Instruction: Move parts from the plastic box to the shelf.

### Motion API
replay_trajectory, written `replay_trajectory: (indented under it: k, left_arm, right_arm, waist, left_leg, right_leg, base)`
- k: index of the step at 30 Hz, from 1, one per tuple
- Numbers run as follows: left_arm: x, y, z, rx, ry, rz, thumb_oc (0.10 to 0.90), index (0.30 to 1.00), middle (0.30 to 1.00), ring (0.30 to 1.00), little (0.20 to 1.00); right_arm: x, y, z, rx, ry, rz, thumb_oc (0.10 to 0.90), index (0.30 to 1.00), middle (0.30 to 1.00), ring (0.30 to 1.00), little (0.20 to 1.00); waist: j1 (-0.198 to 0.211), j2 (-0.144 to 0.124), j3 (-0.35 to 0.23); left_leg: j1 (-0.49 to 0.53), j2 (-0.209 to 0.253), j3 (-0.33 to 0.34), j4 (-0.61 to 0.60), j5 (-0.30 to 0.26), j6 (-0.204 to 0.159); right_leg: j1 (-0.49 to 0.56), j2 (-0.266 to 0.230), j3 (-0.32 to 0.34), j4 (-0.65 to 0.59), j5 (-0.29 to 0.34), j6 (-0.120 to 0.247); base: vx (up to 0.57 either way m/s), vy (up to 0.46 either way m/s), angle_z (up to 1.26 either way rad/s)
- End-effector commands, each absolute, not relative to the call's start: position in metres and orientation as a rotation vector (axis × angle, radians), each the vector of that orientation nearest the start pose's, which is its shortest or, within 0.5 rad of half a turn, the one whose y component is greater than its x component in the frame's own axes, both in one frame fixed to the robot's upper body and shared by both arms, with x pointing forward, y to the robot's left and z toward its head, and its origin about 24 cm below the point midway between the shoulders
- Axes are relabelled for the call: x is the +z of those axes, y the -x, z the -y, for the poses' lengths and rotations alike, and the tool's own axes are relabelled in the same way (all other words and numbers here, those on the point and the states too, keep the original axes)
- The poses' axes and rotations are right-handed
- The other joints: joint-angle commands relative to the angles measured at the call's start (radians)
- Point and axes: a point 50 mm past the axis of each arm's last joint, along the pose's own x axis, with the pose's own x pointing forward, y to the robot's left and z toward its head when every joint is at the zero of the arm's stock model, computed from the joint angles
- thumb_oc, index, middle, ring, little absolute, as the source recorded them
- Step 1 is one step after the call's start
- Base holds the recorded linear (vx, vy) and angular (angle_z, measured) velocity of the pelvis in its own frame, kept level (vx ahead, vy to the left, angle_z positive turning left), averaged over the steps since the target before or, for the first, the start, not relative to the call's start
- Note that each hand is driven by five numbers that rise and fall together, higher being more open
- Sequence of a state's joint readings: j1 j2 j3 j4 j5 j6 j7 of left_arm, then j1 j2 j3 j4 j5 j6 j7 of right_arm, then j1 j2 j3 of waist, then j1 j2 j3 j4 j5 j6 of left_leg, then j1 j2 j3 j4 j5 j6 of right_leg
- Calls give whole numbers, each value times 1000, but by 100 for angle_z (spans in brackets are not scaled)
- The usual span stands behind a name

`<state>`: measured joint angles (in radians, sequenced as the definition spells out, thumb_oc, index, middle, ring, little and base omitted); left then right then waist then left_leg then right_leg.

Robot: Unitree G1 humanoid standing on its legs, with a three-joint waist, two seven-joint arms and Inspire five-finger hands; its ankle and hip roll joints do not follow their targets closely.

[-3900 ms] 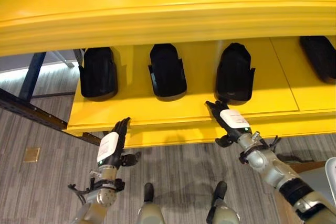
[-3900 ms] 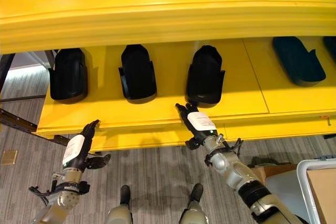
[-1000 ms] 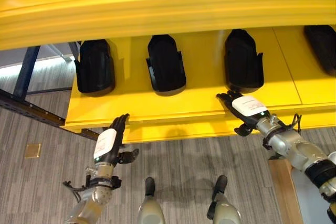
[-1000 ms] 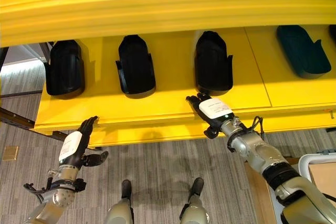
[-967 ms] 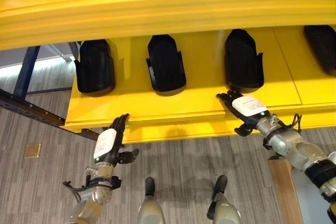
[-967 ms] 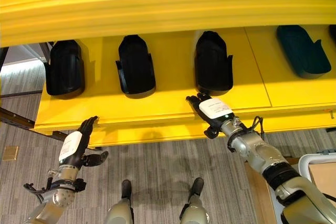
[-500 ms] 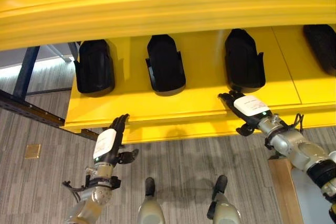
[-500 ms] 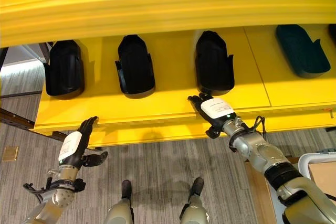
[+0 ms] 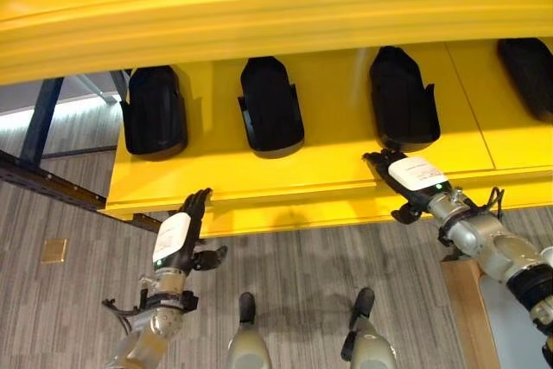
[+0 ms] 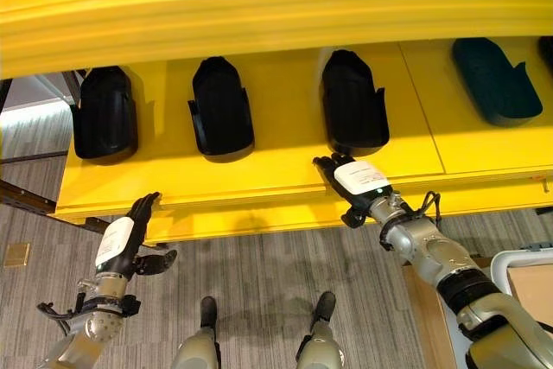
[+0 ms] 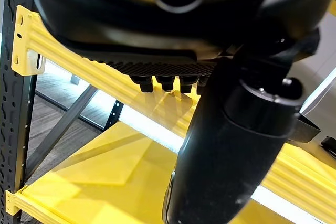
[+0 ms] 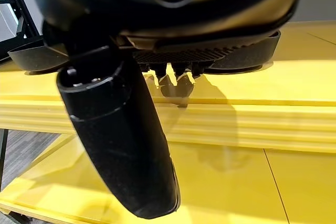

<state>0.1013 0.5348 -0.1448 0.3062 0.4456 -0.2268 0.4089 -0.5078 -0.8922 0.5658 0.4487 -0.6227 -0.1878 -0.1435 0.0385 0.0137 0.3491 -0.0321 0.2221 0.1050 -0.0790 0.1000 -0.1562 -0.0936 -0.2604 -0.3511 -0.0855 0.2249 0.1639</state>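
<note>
Fingers of the right hand (image 10: pixel 356 181) extend straight and empty over the yellow shelf (image 10: pixel 276 174) front edge, just below a black part (image 10: pixel 352 111). The left hand (image 9: pixel 177 238), fingers straight and relaxed, points upward below the shelf edge, holding nothing.

We see a shelf (image 9: pixel 328 174) of smooth, glossy yellow board with a rounded front edge. The parts (image 9: pixel 272 105) along it look like black moulded plastic, matt with a faint sheen. The floor (image 9: pixel 78 300) is grey, ribbed carpet, rough. Both hands, left (image 9: pixel 174 239) and right (image 9: pixel 413 177), are dark matt plastic with white smooth backs; arms are brushed silver metal.
</note>
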Motion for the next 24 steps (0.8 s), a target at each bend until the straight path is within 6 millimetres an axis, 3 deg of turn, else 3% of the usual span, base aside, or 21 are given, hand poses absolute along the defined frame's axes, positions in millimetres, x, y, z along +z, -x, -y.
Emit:
replay_trajectory:
  k: [1, 24]
  left_arm:
    - [-33, -187, -314, 143, -1064, -430, 900, 1000, 1000, 1000, 1000]
    - [-36, -184, -317, 150, -1065, -450, 900, 1000, 1000, 1000, 1000]
  right_arm:
    - [144, -331, 273, 82, 1638, 215, 900, 1000, 1000, 1000, 1000]
    - [148, -332, 279, 44, 1641, 211, 900, 1000, 1000, 1000, 1000]
  waist:
    - [-27, -68, 44]
    - [-27, -71, 48]
  left_leg:
    - [19, -9, -5, 52, -63, 47]
    - [13, -6, -7, 55, -62, 46]
  right_leg:
    - [-3, -57, 13, 228, -155, 17]
    - [-12, -53, 13, 233, -154, 15]
  base:
    - [0, 0, 0]
    - [0, 0, 0]
